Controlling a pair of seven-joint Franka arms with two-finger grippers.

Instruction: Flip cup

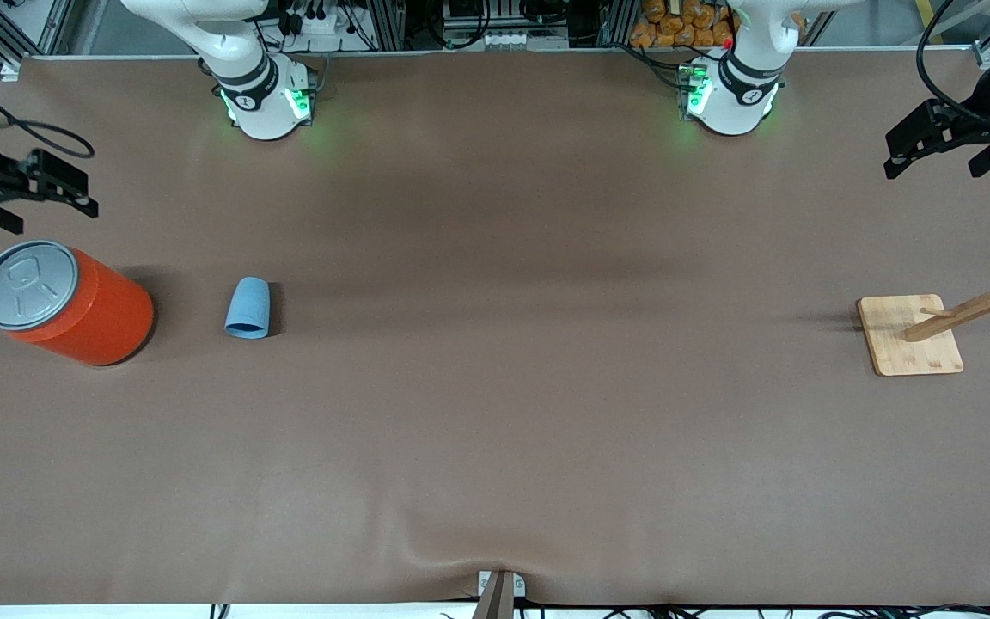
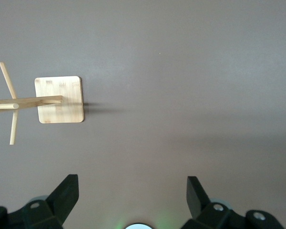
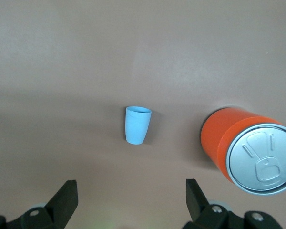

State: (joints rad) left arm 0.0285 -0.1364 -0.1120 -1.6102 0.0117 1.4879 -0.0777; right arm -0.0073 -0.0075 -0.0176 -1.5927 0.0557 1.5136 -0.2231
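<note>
The small light-blue cup (image 1: 247,308) lies on its side on the brown table, its open mouth toward the front camera. In the right wrist view the cup (image 3: 137,125) sits apart from the fingers, beside the orange can. My right gripper (image 1: 82,193) hovers open and holding nothing over the table at the right arm's end, close to the can. The same right gripper (image 3: 131,186) shows bare table between its fingers. My left gripper (image 1: 895,156) hangs open over the left arm's end of the table; the left gripper (image 2: 132,183) holds nothing.
A large orange can (image 1: 74,305) with a grey pull-tab lid stands beside the cup, toward the right arm's end. A wooden peg rack (image 1: 909,334) on a square base stands at the left arm's end, also in the left wrist view as the rack (image 2: 59,99).
</note>
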